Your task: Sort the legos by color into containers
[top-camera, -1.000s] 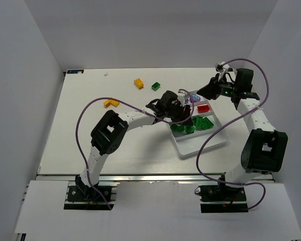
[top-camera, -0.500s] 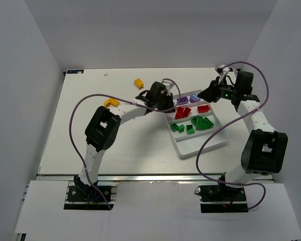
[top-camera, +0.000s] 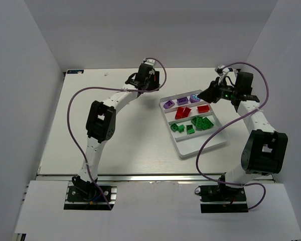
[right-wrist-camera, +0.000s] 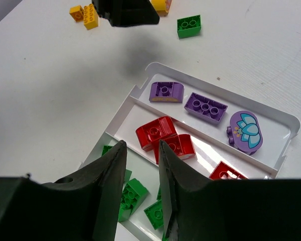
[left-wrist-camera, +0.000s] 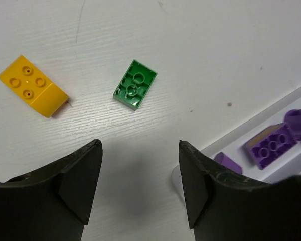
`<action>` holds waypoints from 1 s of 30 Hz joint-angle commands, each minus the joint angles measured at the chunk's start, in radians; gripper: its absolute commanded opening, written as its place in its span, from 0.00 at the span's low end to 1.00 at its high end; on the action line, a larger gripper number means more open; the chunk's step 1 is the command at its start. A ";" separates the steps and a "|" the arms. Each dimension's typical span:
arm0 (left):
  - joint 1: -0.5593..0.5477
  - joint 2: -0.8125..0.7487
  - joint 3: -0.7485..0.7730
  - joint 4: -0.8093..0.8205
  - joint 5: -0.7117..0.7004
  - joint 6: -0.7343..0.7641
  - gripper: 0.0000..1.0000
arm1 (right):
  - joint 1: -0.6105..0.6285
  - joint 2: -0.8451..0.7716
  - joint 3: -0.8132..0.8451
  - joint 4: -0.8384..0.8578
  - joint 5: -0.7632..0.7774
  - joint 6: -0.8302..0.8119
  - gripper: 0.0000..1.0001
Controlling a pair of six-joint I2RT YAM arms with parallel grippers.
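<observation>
The white tray point(top-camera: 200, 143) holds purple bricks point(top-camera: 182, 101) in its far compartment, red bricks point(top-camera: 182, 112) in the second and green bricks point(top-camera: 200, 123) in the third. My left gripper point(top-camera: 144, 83) hovers over the table beyond the tray's far-left corner. In the left wrist view it point(left-wrist-camera: 140, 145) is open and empty, with an upside-down green brick point(left-wrist-camera: 135, 91) and a yellow brick point(left-wrist-camera: 32, 93) on the table ahead of it. My right gripper point(right-wrist-camera: 140, 148) hangs above the tray point(right-wrist-camera: 286, 120), jaws a little apart and empty, over the red bricks point(right-wrist-camera: 155, 131) and green bricks point(right-wrist-camera: 135, 193).
In the right wrist view another yellow brick point(right-wrist-camera: 84, 15) lies on the table at the far left, to the left of the loose green brick point(right-wrist-camera: 189, 26). The tray's near compartment point(top-camera: 210, 140) shows no bricks. White walls enclose the table on three sides.
My left arm has swung off the tray's far-left part and out to the back of the table, over the loose bricks. The right arm has not moved.
</observation>
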 commanded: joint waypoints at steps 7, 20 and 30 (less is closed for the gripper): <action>0.004 0.152 0.130 -0.008 -0.014 0.123 0.74 | -0.012 -0.010 0.004 0.025 -0.018 -0.012 0.39; 0.007 0.245 0.159 0.078 -0.034 0.207 0.84 | -0.033 0.016 0.008 0.059 -0.039 0.031 0.39; 0.020 0.322 0.219 0.146 -0.015 0.227 0.84 | -0.052 0.016 0.027 0.065 -0.047 0.043 0.40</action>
